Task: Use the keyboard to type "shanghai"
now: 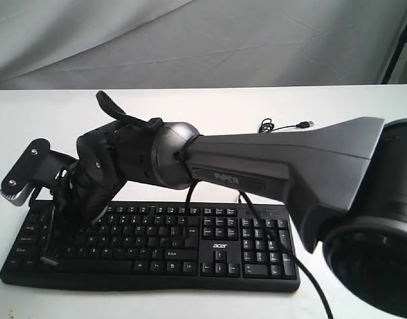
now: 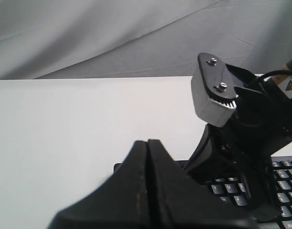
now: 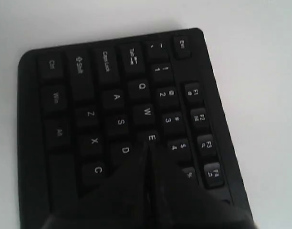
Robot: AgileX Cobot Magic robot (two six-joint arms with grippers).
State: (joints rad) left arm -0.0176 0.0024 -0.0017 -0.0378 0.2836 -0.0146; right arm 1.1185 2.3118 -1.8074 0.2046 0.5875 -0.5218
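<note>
The black keyboard (image 1: pixel 217 247) lies across the front of the white table, with its acer logo beside the arrow keys. My right arm reaches over it from the right to its left end. The right gripper (image 1: pixel 61 234) is shut with nothing in it. In the right wrist view the right gripper (image 3: pixel 147 145) has its tip over the keyboard (image 3: pixel 112 71), at the border of the E and D keys; contact cannot be judged. The left gripper (image 2: pixel 147 142) is shut and empty, well above the table. It does not show in the exterior view.
The keyboard's thin black cable (image 1: pixel 276 126) curls on the table behind it and ends in a USB plug (image 1: pixel 308 124). A grey toothed block with two screws (image 1: pixel 20 176) juts from the right arm's wrist, and the left wrist view shows this block (image 2: pixel 215 93) close above. A grey cloth backdrop (image 1: pixel 190 40) hangs behind.
</note>
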